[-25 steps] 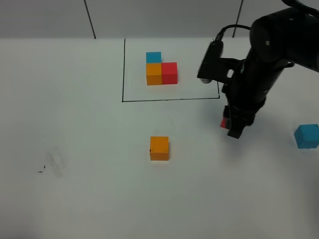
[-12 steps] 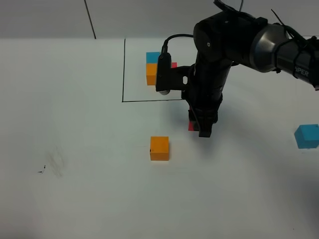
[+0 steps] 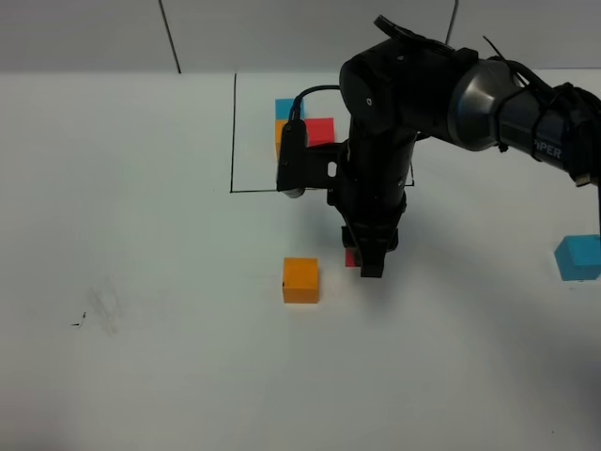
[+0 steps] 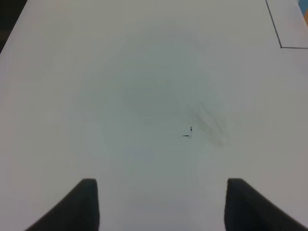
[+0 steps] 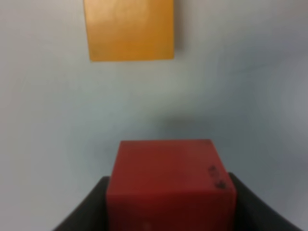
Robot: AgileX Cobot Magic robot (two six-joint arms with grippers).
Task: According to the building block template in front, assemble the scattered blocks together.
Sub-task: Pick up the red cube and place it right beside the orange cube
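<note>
My right gripper (image 3: pixel 368 261) reaches across the middle of the table, shut on the red block (image 3: pixel 350 257), which hangs just right of the orange block (image 3: pixel 300 280). In the right wrist view the red block (image 5: pixel 171 183) sits between the dark fingers (image 5: pixel 82 214), with a gap of bare table between it and the orange block (image 5: pixel 129 29). The sky blue block (image 3: pixel 577 257) lies at the far right edge. The building block template (image 3: pixel 319 130) stands inside its black outline (image 3: pixel 233 132), partly hidden by the arm. The left gripper (image 4: pixel 161 207) is open over bare table and holds nothing.
The right arm's black body (image 3: pixel 385 141) covers the outline's right side. A small dark smudge (image 4: pixel 190 132) marks the white table (image 3: pixel 141 235) at the left. Two dark lines run up the grey back wall.
The right arm has carried the red block leftward from the right of the outline to just beside the orange block. The left gripper has not moved.
</note>
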